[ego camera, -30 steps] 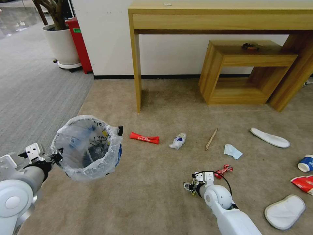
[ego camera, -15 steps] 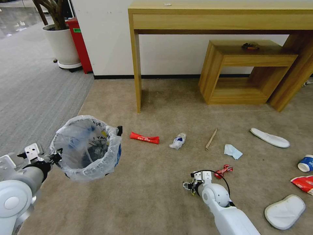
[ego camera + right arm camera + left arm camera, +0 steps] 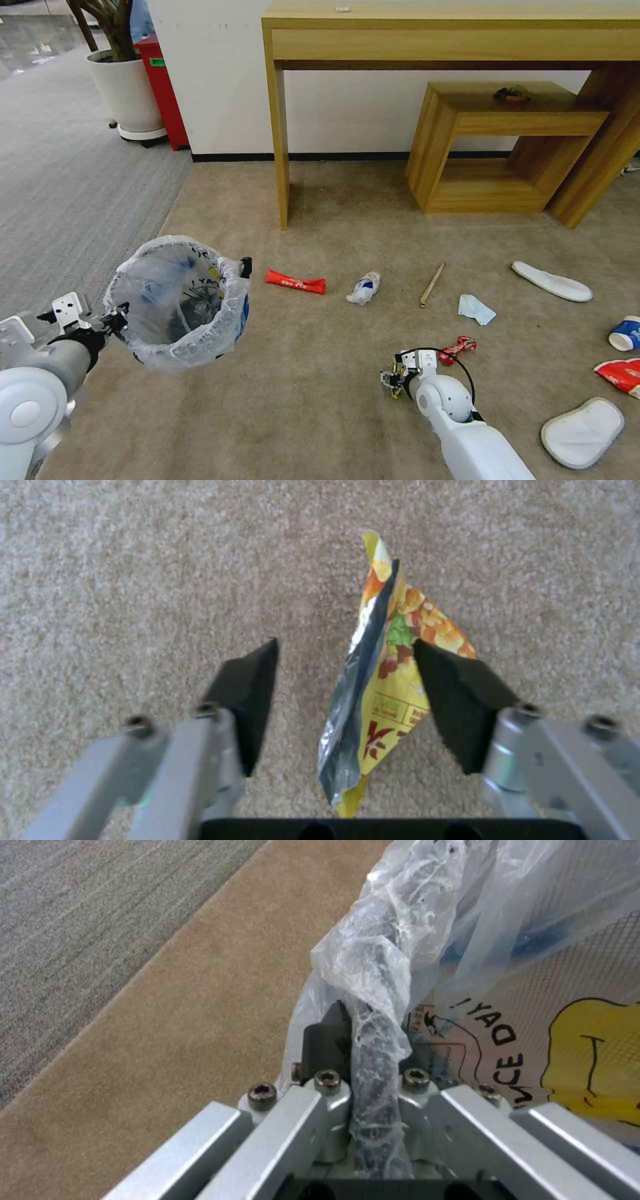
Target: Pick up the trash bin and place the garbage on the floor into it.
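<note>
Beige-tan carpet floor (image 3: 320, 400) lies open between the plastic-lined dark trash bin (image 3: 179, 300) and the litter. Left gripper (image 3: 370, 1080), clamped on the bin's rim, holds it aloft, mouth up. Right of the bin, the right gripper (image 3: 343, 705) gapes around an upright yellow snack wrapper (image 3: 383, 680), its lower end hidden.

Beige carpet floor (image 3: 320, 393), red wrapper (image 3: 295, 282), crushed bottle (image 3: 363, 288), stick (image 3: 432, 284), tissue (image 3: 476, 309), two white slippers (image 3: 551, 281)

The head camera looks down over the floor (image 3: 320, 200); each wrist camera peers close past its claw onto that carpet.
</note>
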Tool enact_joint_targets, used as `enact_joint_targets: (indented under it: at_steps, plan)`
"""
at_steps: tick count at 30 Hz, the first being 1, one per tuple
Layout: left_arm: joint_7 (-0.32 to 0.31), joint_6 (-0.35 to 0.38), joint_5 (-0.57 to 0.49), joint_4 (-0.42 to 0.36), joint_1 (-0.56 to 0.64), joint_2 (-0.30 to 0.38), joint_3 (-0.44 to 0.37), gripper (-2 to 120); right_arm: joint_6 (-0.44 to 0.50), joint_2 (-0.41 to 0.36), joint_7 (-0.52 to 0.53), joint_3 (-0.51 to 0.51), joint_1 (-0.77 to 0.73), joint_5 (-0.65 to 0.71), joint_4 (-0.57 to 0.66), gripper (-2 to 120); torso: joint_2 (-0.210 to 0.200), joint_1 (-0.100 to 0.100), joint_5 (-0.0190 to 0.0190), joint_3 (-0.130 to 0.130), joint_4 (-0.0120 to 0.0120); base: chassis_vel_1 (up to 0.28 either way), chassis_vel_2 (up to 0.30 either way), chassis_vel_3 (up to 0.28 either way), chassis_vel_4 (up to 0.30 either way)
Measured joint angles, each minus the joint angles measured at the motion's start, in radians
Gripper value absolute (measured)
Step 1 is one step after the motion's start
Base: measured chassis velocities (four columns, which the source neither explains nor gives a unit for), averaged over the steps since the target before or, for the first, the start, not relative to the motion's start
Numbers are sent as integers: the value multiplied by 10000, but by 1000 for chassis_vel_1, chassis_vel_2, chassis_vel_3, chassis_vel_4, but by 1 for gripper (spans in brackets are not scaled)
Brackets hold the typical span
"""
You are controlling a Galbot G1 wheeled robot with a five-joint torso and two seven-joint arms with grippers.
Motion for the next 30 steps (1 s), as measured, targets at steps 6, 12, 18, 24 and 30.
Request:
enact_joint_targets:
  at_steps: [6, 12, 18, 24, 30]
  plan:
    - [-5, 0, 14, 0, -2, 10, -1, 0, 124, 12, -70, -41, 5, -63, -9, 24, 0, 0, 0, 0, 0, 0, 0, 0, 0]
    - [-7, 0, 49, 5, -24, 6, 37, 0, 194, 9, -105, -41, 2, -116, -38, 7, 0, 0, 0, 0, 0, 0, 0, 0, 0]
    - [-8, 0, 71, 7, -38, -14, 89, 0, 237, -15, -108, -11, -39, -142, -39, 0, 0, 0, 0, 0, 0, 0, 0, 0, 0]
    - [-8, 0, 114, -17, -44, -42, 175, 0, 348, -40, -109, 19, -107, -201, -7, 0, 0, 0, 0, 0, 0, 0, 0, 0, 0]
    - [-9, 0, 186, -36, -20, -56, 244, 0, 882, -195, -117, 37, -247, -316, 218, 0, 0, 0, 0, 0, 0, 0, 0, 0, 0]
